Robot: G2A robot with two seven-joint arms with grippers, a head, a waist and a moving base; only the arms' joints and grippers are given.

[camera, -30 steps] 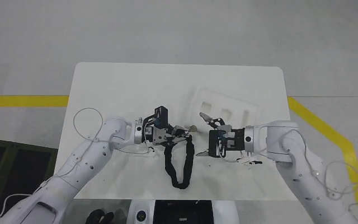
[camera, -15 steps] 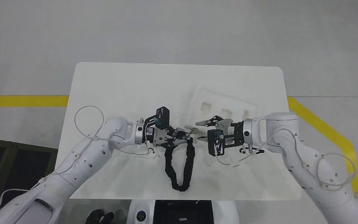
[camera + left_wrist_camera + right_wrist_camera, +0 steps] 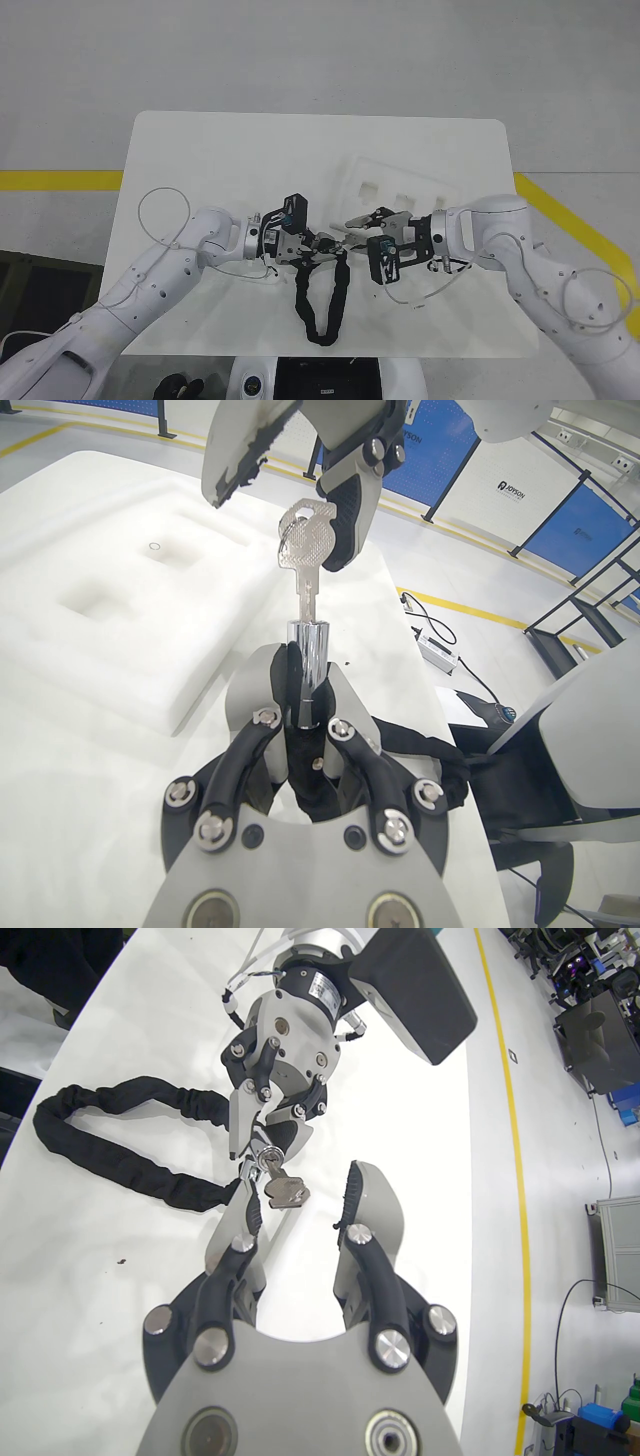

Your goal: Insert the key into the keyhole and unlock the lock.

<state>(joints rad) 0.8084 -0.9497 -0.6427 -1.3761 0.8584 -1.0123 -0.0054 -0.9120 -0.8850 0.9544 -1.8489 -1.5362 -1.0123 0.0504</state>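
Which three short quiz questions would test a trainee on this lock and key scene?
1. True or false: the key is already in the keyhole of the lock.
2. What does the left tool grip? A the key; B the lock; C nothing.
3. Fill in: the right tool has its fingers ____ around the key's head.
Key: 1 true; 2 B; 3 open.

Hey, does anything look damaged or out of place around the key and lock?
Yes. The black rubber pad on one finger of the open right gripper looks ragged and chipped along its edge. A small dark speck lies on the white table. The silver key sits in line with the chrome lock cylinder.
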